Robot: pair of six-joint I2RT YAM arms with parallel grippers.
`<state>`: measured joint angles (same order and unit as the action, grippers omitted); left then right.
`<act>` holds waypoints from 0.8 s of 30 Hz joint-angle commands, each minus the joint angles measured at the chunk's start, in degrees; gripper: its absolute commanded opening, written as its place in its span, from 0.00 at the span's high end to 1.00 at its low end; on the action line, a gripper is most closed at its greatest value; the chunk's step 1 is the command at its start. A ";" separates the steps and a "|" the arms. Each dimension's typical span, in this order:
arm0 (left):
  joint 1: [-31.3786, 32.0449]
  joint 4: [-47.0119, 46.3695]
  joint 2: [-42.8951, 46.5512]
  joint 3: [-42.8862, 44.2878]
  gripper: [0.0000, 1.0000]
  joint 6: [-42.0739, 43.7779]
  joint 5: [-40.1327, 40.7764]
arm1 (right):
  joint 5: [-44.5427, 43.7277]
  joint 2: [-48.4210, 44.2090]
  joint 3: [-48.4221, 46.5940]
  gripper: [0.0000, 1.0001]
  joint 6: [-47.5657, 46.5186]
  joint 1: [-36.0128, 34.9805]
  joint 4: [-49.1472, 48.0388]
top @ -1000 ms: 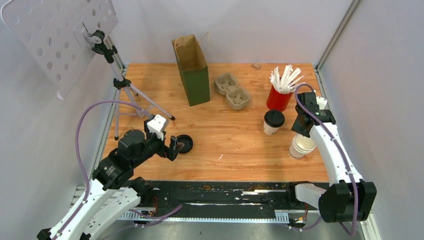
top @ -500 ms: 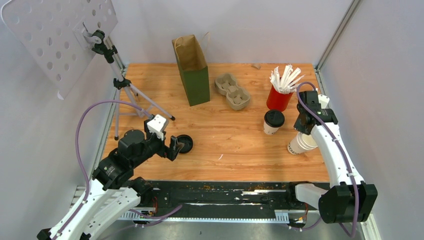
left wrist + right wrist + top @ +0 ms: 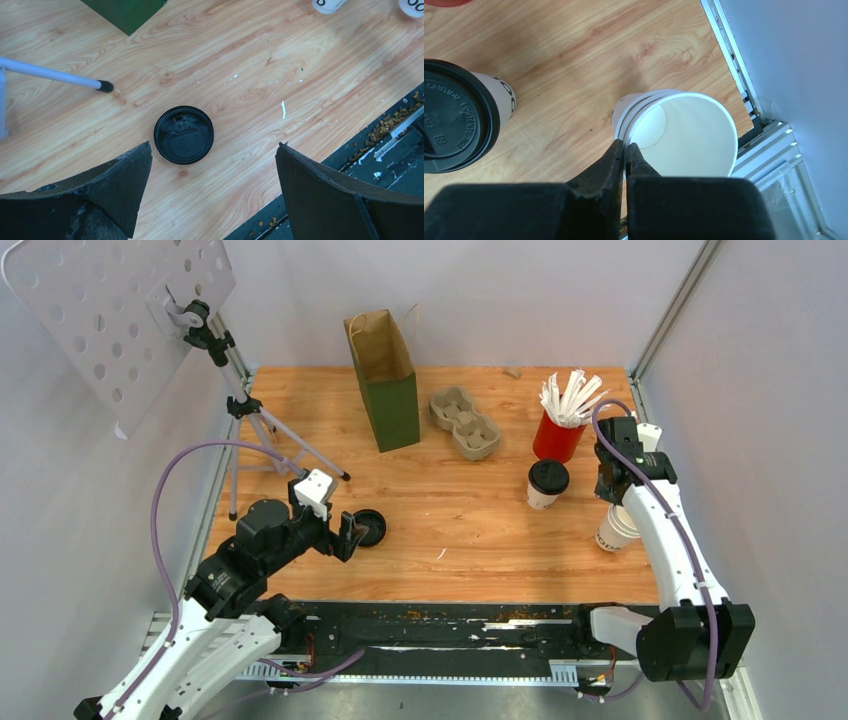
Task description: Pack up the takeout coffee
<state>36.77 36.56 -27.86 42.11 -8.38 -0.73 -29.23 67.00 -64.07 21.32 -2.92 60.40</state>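
Takeout coffee is not yet packed; both cups are out on the table (image 3: 450, 540), neither in the carrier nor in the bag. At 8 o'clock nothing has changed: the left gripper (image 3: 215, 147) hangs with jaws wide apart over the loose lid (image 3: 183, 135), just as a second ago. At 4 o'clock the right gripper (image 3: 625, 150) has just closed; its fingers now pinch the far rim of the open cup (image 3: 684, 135), which has shifted toward the table's right edge. I read that as the pickup of the unlidded cup, probably so it can meet its lid.

Counted, left to right:
- one tripod (image 3: 255, 425);
- one loose lid;
- one paper bag (image 3: 390, 390) at 11 o'clock;
- one pulp carrier (image 3: 465, 425) at 1;
- one red cup (image 3: 555, 440) of stirrers at 2, the stirrers too bunched to count;
- one lidded cup (image 3: 547, 483) at 3;
- one open cup, though its doubled rim may mean two nested; I cannot tell.
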 commanded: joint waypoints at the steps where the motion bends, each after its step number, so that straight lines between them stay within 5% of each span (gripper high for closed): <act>1: 0.28 -2.07 -0.13 0.17 0.00 1.18 0.56 | -0.17 2.53 -0.01 1.00 -2.90 0.11 -1.34; 8: 0.26 -2.10 -0.51 0.17 0.00 1.18 0.58 | -4.45 4.59 -10.78 1.00 -4.99 -0.17 4.71; 17: 0.24 -2.49 -1.89 0.91 0.00 0.43 -1.19 | 1.78 4.01 -3.23 1.00 -6.15 -0.98 2.39; 24: 0.24 -14.08 -9.71 0.92 0.04 -16.60 -16.21 | 5.55 -0.28 -4.31 1.00 -3.90 -10.08 7.58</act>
<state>36.77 33.69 -33.80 42.78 -13.69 -6.33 -26.02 70.67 -66.57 16.38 -7.11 64.75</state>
